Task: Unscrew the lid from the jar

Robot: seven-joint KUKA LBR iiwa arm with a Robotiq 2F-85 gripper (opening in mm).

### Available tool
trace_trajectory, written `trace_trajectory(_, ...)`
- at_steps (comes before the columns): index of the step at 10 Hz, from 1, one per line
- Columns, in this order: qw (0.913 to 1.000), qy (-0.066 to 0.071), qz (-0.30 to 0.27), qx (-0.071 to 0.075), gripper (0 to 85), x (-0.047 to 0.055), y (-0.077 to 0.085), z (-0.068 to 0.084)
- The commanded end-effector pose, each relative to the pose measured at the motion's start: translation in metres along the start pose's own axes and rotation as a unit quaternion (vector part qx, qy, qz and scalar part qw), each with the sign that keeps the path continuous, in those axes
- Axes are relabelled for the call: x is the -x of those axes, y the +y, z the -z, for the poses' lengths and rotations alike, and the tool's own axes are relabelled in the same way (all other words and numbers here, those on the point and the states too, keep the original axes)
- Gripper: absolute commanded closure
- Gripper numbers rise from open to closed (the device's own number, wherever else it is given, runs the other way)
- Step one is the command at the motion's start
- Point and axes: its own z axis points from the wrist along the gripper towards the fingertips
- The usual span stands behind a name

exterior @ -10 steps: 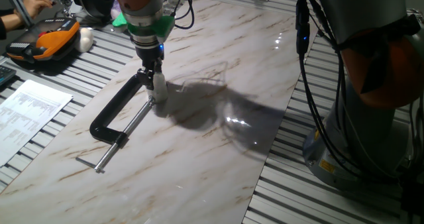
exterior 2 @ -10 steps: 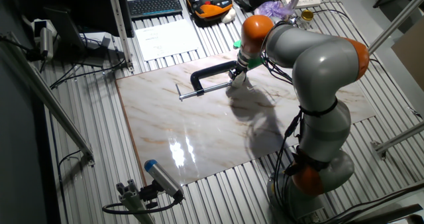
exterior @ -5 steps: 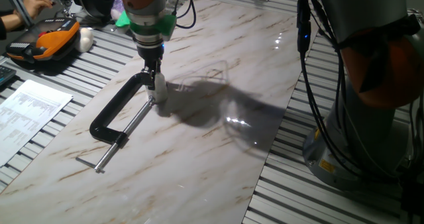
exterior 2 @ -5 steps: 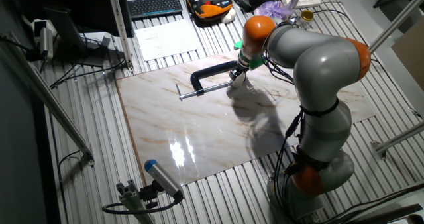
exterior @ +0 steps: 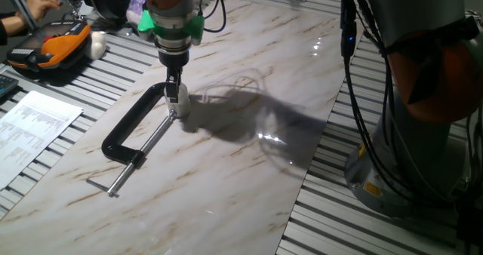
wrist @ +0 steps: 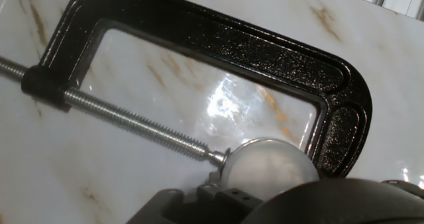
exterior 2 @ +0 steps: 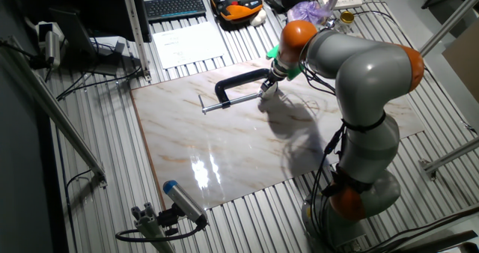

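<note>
Here the thing that counts is the vertical line shared by the gripper and the jar: the jar stands directly under the fingertips, pinched in the black C-clamp between the end of the clamp's screw and its fixed pad, with its round axis upright and in line with the hand's own axis. In the hand view the pale disc sits at the very bottom of the picture, right against the dark body of the hand, so nothing lies off to one side of the gripper; the clamp's frame curves away ahead of it and the threaded screw runs off to the left. From one fixed view a small white piece shows between the fingertips, which I judge to be the lid, with the jar just below it on the marble tabletop. Whether lid and jar are touching or already apart I cannot tell; the pieces are too small and too alike in colour. The jaws look part open around that white piece, not yet gripping it, though the gap itself is partly hidden. Since the lid's axis and the wrist's axis coincide, the coming move, as I judge it, turns on rotation about that line, or a straight lift along it, rather than any sideways shift.
</note>
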Motion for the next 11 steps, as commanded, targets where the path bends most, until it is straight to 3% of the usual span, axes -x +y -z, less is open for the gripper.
trace_trajectory(1,1.0,-0.001,-0.001,0.0,51.0,-0.0004,0.0003,-0.0004)
trace_trajectory(2,1.0,-0.004,-0.005,0.0,34.0,-0.0005,0.0004,-0.0004)
trace_trajectory(3,0.9999,-0.009,-0.011,-0.001,34.0,-0.0006,0.0006,-0.0006)
trace_trajectory(5,0.9996,-0.014,-0.026,0.003,0.0,-0.001,0.001,-0.0014)
trace_trajectory(8,0.9982,-0.017,-0.056,0.008,0.0,-0.0006,0.001,-0.0021)
trace_trajectory(11,0.9922,-0.012,-0.124,-0.012,0.0,0.0049,-0.0009,0.0071)
